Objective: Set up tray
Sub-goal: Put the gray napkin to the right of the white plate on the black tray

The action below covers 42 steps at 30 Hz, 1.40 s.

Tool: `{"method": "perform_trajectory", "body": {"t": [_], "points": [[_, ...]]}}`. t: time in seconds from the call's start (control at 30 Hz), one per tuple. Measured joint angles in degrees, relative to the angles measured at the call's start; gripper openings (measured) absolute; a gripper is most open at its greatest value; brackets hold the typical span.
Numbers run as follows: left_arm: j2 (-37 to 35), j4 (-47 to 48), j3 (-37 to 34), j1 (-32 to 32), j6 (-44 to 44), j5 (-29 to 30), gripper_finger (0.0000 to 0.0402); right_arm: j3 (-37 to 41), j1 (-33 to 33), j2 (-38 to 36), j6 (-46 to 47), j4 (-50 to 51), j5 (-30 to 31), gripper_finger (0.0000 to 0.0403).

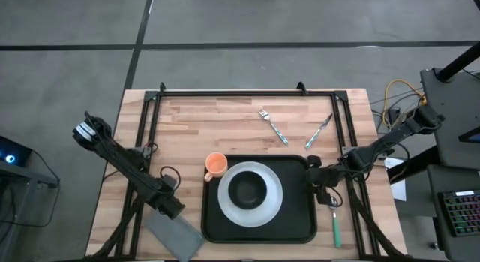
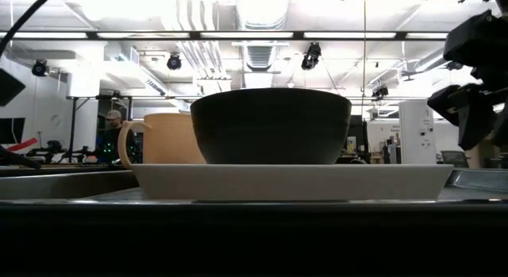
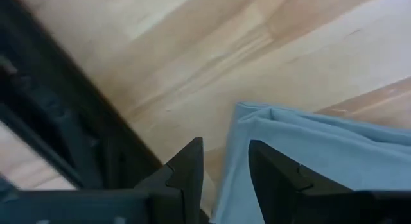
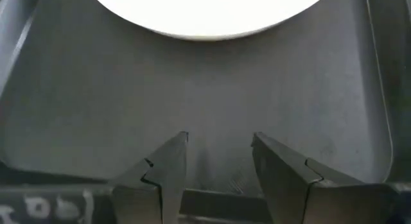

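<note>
The black tray [image 1: 296, 221] lies at the table's near middle, with a white plate [image 1: 271, 206] on it and a black bowl [image 1: 248, 188] on the plate. An orange cup [image 1: 215, 164] stands at the tray's far left corner. My right gripper [image 1: 310, 170] is open at the tray's right rim, its fingers [image 4: 173, 160] over the tray floor [image 4: 212, 95] and pointing at the plate [image 4: 212, 12]. My left gripper [image 1: 171, 209] is open at the grey cloth [image 1: 176, 236] near the table's near left; the cloth's edge [image 3: 234, 140] runs between its fingers. My left gripper [image 3: 226, 147] slants down at the cloth's far edge, with one finger [image 3: 276, 172] over the cloth and the other over bare wood. Whether a finger touches the cloth, I cannot tell. The cloth lies flat on the table.
A fork [image 1: 274, 125] and another piece of cutlery [image 1: 319, 131] lie on the wood beyond the tray. A green-handled utensil [image 1: 335, 226] lies right of the tray. A black frame [image 1: 247, 91] runs along the table's far and side edges. Bare wood shows left of the cup.
</note>
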<state>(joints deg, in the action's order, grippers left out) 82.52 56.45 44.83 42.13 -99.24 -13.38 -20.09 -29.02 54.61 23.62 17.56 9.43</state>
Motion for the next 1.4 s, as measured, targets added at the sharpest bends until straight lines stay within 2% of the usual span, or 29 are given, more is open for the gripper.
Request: {"method": "perform_trajectory", "body": {"t": [0.17,0.4,0.57,0.67,0.83,0.87,1.0,1.13,1.27,1.4], "points": [[-0.1,-8.6,-3.1,0.3,2.2,-0.1,0.0125,1.1,0.0,0.0,0.9,-0.3,0.0,0.0164],[-0.3,-11.3,-6.6,1.0,1.2,-0.5,0.0187,1.2,0.0,0.0,1.5,-0.9,0.0,0.0164],[-0.3,-16.8,-9.6,1.0,1.7,-1.0,0.0200,1.2,-0.3,0.0,1.5,-1.7,-0.3,0.0164],[-0.3,-18.0,-10.1,1.0,1.5,-1.2,0.0168,1.2,-0.3,0.0,1.5,-1.7,-0.3,0.0161],[-0.2,-19.3,-9.3,1.0,1.5,-1.3,0.0029,1.2,-0.3,0.0,0.7,-1.9,-0.3,0.0149],[-0.2,-19.4,-9.2,1.0,1.4,-1.3,0.0016,1.2,-0.3,0.0,0.1,-2.1,-0.3,0.0147],[-0.3,-18.0,-7.3,1.0,1.1,-1.1,0.0004,1.2,-0.2,0.0,-1.0,-3.1,-0.3,0.0137],[-1.1,-13.9,-2.2,0.9,1.6,0.3,0.0002,1.2,-0.2,0.0,-1.3,-3.5,1.4,0.0130],[-1.7,-5.2,6.4,1.0,1.7,1.8,0.0002,1.2,-0.2,0.0,-1.4,-4.0,4.1,0.0128],[-1.0,7.1,17.8,0.9,2.6,4.8,0.0001,1.1,-0.2,-0.2,-1.6,-5.1,4.2,0.0138]]}}
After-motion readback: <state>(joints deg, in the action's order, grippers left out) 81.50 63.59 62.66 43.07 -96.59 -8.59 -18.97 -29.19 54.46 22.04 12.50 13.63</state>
